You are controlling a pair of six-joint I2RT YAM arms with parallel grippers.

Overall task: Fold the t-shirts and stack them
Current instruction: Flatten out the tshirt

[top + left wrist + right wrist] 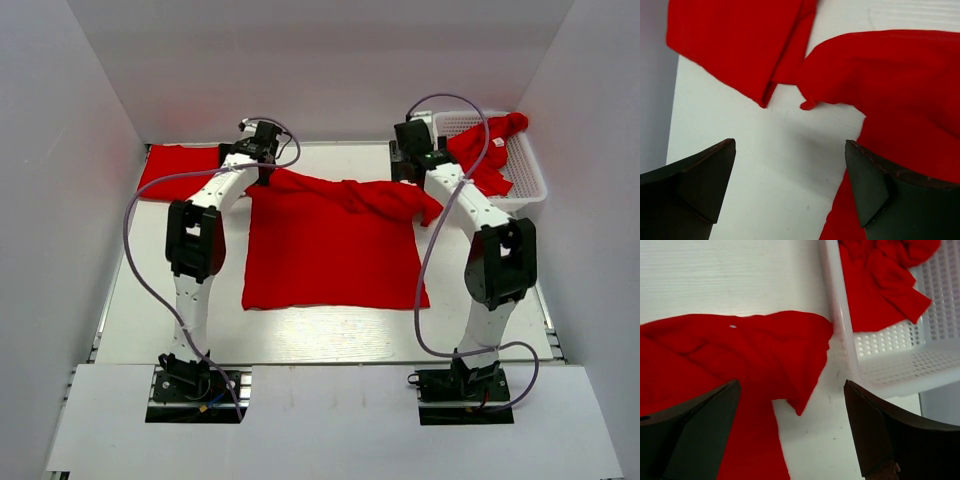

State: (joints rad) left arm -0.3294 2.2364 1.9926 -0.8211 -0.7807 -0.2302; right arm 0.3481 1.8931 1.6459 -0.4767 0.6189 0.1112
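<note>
**Surface.** The table is white with a faint grain and shows a few small dark specks. A white board covers its near edge, and the 2 arm bases sit in cut-outs in that board.

**Room.** 3 plain white walls close the table on the left, right and far sides. A pale cable loops out from each arm.

**Task items.** 3 red shirts are in view.
- The spread shirt lies flat at the centre of the table. Its near hem is straight, its far edge is bunched, and its right sleeve is rumpled. The right wrist view shows a small white speck on the bunched part.
- The folded shirt lies in the far left corner, close against the left wall. The spread shirt's far left corner touches it.
- The third shirt is crumpled inside the white lattice basket at the far right, with part of it draped over the far rim.

**Grippers.**
- The left gripper hangs over the spot where the folded shirt meets the far left corner of the spread shirt. Its fingers are wide apart and hold nothing.
- The right gripper hangs over the rumpled right sleeve, just beside the basket. Its fingers are also wide apart and empty.
</note>
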